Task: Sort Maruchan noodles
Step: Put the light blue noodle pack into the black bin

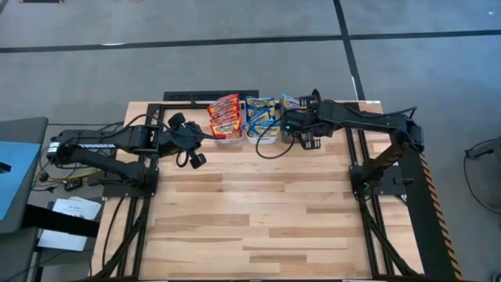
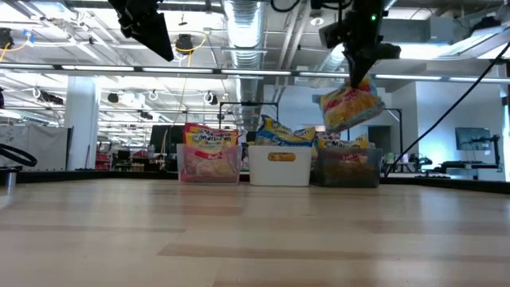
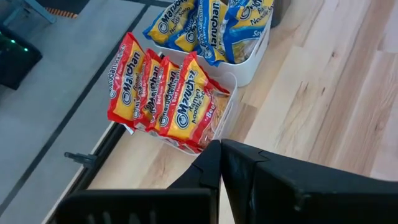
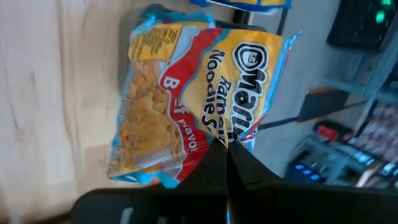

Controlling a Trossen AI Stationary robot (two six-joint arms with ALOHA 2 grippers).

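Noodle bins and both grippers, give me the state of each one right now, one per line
Clear bin: holds red packets standing upright.
White bin: holds blue packets, upright.
Dark grey bin: holds packets, colours hard to tell.
Held packet: hanging tilted in the air above the dark grey bin.
Right gripper: shut on the held packet's edge.
Left gripper: shut, empty, beside the clear bin.

Lighting: bright, even, from ceiling strips above the table [image 2: 239, 231]; soft shadows; near tabletop blurred; wrist views slightly soft.
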